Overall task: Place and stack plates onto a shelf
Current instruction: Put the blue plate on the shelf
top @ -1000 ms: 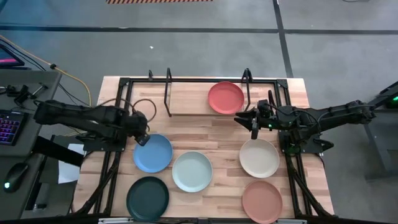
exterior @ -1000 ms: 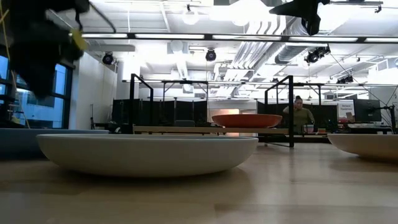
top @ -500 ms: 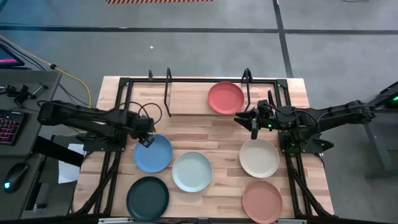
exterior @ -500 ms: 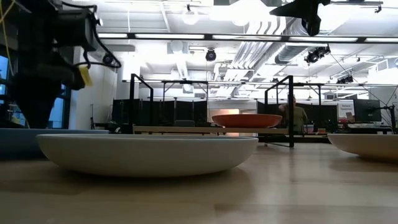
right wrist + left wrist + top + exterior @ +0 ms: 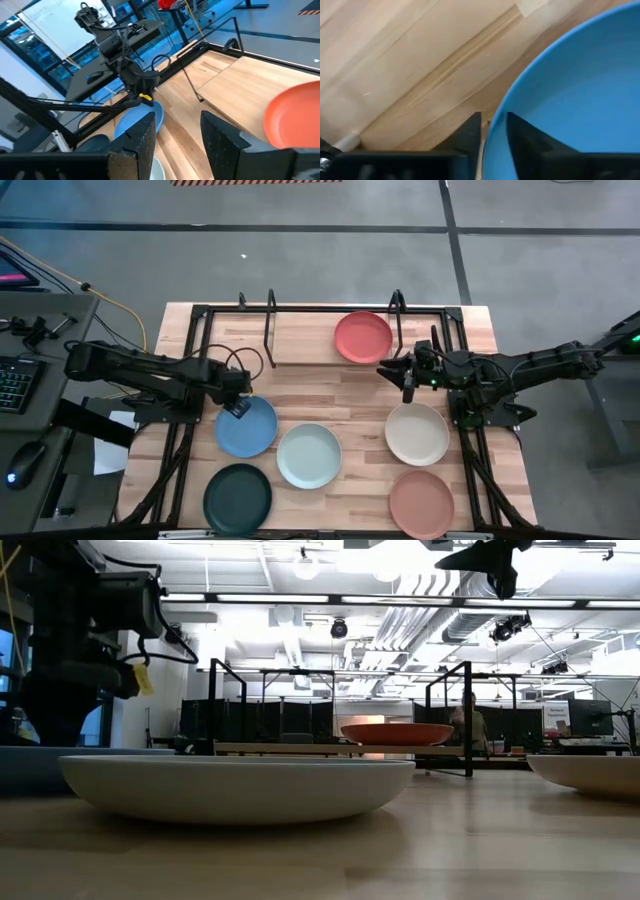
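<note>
The blue plate (image 5: 250,430) lies flat on the table's left half, and my left gripper (image 5: 236,407) is down at its far-left rim, closing on it. The coral red plate (image 5: 363,337) rests on the right half of the shelf (image 5: 300,340), a light board in a black frame. The mint plate (image 5: 309,455), dark green plate (image 5: 237,498), cream plate (image 5: 417,434) and terracotta plate (image 5: 421,503) lie on the table. My right gripper (image 5: 405,380) hangs open and holds nothing, in the air between the red and cream plates. My left gripper has the blue plate's rim (image 5: 495,125) at its far-left side between its two fingers. One finger (image 5: 470,137) stands outside the rim and the other (image 5: 530,145) inside the plate. The fingers come from above, pointing almost straight down. The plate lies flat on the table.
Black frame uprights (image 5: 270,330) stand at the shelf's left end and loops (image 5: 397,305) by the red plate. Cables trail from the left arm (image 5: 150,375). Bare wood lies on the shelf's left half. A person (image 5: 468,720) is in the room behind.
My left gripper has come down onto the blue plate's far-left rim. The plate has stayed where it was. My right arm has kept still.
</note>
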Controlling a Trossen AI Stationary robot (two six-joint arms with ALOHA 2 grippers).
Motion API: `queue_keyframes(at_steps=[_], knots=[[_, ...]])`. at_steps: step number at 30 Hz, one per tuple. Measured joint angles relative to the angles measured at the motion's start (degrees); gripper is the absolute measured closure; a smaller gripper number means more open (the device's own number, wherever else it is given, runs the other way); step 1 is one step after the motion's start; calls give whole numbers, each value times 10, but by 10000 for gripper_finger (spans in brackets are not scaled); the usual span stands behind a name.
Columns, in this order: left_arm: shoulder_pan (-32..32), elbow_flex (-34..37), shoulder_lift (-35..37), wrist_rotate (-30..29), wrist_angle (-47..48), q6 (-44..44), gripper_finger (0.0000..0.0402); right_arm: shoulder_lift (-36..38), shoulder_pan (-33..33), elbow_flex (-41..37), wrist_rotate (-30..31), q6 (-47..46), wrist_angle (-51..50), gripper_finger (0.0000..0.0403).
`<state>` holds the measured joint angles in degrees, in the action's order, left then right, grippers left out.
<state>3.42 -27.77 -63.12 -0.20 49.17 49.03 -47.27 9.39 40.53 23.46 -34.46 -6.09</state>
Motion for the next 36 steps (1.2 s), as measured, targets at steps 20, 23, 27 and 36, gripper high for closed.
queue_keyframes(at_steps=[20,23,27,36], knots=[[-61,-178,46,-88,30,127,400,0,0,0,5,-2,-5,265],[-99,-195,19,-160,-16,202,401,0,0,0,5,-1,-6,265],[-155,-195,-26,-278,-130,323,401,0,0,0,7,0,-7,265],[-219,-195,-158,-422,-173,657,401,0,0,0,14,4,-17,265]])
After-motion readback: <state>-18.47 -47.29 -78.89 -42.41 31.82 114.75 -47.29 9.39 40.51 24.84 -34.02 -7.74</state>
